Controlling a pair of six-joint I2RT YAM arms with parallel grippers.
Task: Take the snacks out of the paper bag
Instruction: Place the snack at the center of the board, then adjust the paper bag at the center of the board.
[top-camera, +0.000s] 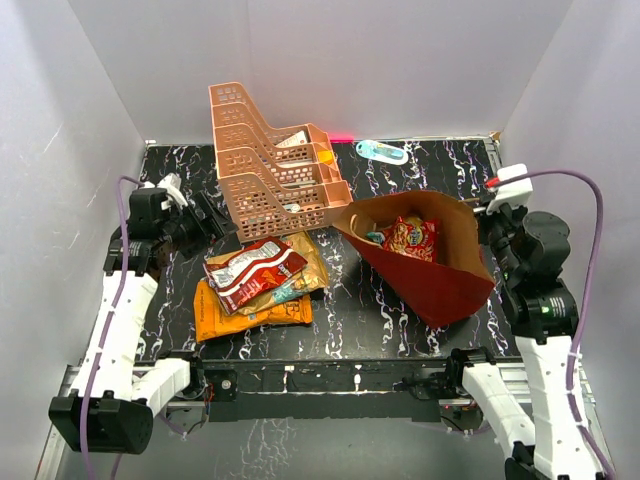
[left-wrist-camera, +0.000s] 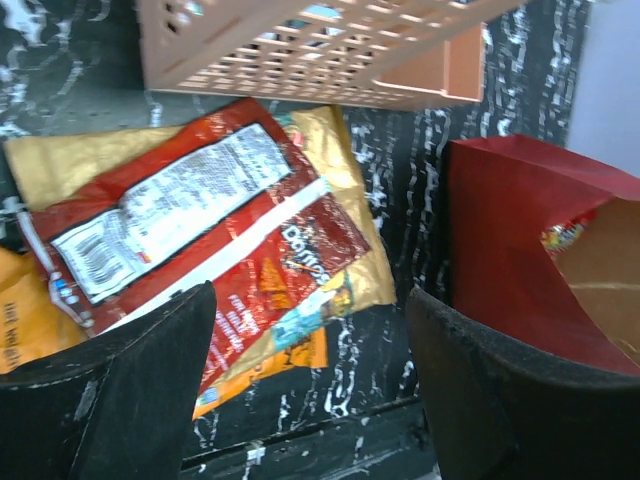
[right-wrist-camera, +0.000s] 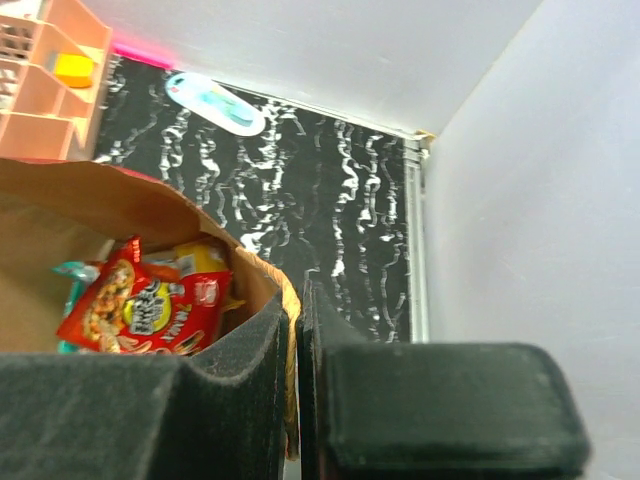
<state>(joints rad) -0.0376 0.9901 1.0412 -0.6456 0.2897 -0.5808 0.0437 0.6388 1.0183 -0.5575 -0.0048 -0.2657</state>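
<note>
Your left gripper (left-wrist-camera: 310, 340) hangs with jaws apart and empty at the 10 o'clock edge of the snack pile (top-camera: 255, 285) lying at 9 o'clock on the table (top-camera: 380, 320), while your right gripper (right-wrist-camera: 297, 330) is clamped on the rim of the paper bag (top-camera: 440, 285) at 3 o'clock, a red packet (top-camera: 410, 238) inside it.

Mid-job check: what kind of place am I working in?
Probably a lab robot test booth, not a home: plain white walls box in a black marbled table, and the left arm and right arm are bolted at its near edge.
</note>
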